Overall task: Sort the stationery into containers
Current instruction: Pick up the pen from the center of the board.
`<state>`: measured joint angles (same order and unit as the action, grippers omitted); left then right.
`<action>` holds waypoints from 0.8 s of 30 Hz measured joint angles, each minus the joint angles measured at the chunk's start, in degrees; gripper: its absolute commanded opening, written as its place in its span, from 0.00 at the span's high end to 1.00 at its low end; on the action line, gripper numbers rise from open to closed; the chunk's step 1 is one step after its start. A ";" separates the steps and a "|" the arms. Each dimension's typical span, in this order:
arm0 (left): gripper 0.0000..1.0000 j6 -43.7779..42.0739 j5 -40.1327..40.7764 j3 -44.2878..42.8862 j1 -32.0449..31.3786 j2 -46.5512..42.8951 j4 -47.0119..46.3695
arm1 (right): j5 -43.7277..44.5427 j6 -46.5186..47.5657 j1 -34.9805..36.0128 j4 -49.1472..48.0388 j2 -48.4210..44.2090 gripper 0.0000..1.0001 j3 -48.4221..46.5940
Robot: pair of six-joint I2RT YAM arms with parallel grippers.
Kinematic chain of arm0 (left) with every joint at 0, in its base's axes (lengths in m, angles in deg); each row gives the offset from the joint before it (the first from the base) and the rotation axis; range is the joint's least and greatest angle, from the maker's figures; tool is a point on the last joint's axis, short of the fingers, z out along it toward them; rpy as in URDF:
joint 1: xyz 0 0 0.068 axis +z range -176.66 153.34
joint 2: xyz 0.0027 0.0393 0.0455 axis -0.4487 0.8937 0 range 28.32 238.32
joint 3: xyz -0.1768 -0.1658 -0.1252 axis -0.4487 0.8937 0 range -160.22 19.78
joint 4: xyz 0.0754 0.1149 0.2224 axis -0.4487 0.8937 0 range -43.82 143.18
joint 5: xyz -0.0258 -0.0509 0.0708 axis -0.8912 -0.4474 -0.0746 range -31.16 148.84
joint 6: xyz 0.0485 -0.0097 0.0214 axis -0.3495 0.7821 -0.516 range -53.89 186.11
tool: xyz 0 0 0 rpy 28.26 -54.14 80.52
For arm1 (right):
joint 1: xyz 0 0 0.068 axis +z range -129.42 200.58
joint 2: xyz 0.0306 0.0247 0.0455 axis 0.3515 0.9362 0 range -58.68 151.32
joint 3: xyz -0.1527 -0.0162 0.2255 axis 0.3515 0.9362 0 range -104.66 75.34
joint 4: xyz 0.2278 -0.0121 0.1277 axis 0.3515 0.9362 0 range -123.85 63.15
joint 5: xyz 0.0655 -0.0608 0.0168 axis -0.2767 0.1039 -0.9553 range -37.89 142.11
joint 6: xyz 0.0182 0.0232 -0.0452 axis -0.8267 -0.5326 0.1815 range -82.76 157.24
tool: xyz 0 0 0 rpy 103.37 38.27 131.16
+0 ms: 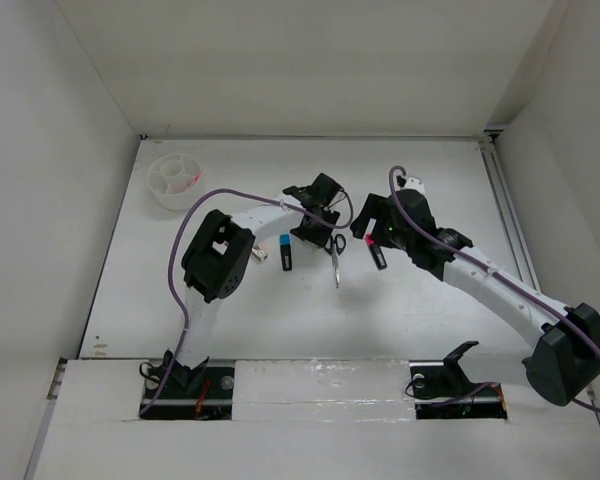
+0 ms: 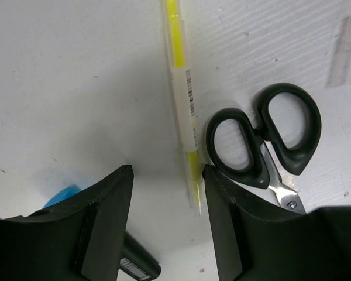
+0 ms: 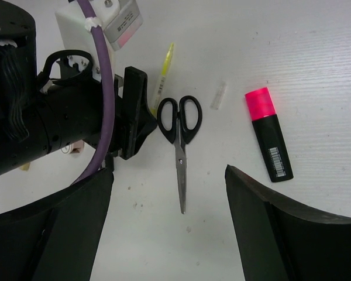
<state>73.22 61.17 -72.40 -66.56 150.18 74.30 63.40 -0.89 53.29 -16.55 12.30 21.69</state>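
Observation:
The black-handled scissors (image 1: 335, 255) lie mid-table, blades toward the near edge. A thin pale-yellow stick (image 2: 181, 99) lies just left of their handles (image 2: 263, 137). My left gripper (image 2: 167, 199) is open and low over the table; the stick's near end sits just inside its right finger (image 2: 222, 222). The blue-cap marker (image 2: 67, 196) lies outside its left finger. My right gripper (image 3: 169, 199) is open and empty above the scissors (image 3: 180, 140), with the pink-cap marker (image 3: 269, 134) to their right. The white divided cup (image 1: 175, 178) stands far left.
A small clear strip (image 3: 220, 95) lies between the scissors and the pink-cap marker. The two grippers (image 1: 318, 222) (image 1: 373, 215) are close together. Something pink lies in the cup. White walls enclose the table on the left, back and right.

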 measured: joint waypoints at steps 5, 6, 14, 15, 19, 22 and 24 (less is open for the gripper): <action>0.53 0.00 0.46 -2.05 0.00 1.44 -0.09 | -0.04 0.00 0.00 -0.07 0.00 0.17 0.17; 0.54 0.00 0.48 -2.25 0.00 1.57 -0.13 | -0.11 0.00 0.00 -0.07 0.00 0.17 0.17; 0.76 0.17 0.48 -3.10 0.00 2.23 -0.31 | -0.22 0.00 0.00 -0.24 0.00 0.17 0.26; 0.81 0.17 0.52 -3.19 0.00 2.25 -0.28 | -0.31 0.00 0.00 -0.26 0.00 0.17 0.26; 0.96 0.20 0.59 -3.87 0.00 2.89 -0.28 | -0.61 0.00 0.00 -0.26 0.00 0.17 0.26; 1.00 0.17 0.52 -4.42 0.00 3.26 -0.26 | -0.66 0.00 -0.02 -0.24 0.00 0.17 0.26; 1.00 0.20 0.57 -4.68 0.00 3.43 -0.22 | -0.83 0.00 -0.02 -0.28 0.00 0.17 0.26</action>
<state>73.42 61.74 -77.08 -66.56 153.61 74.08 62.57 -0.89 53.27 -16.84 12.30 21.95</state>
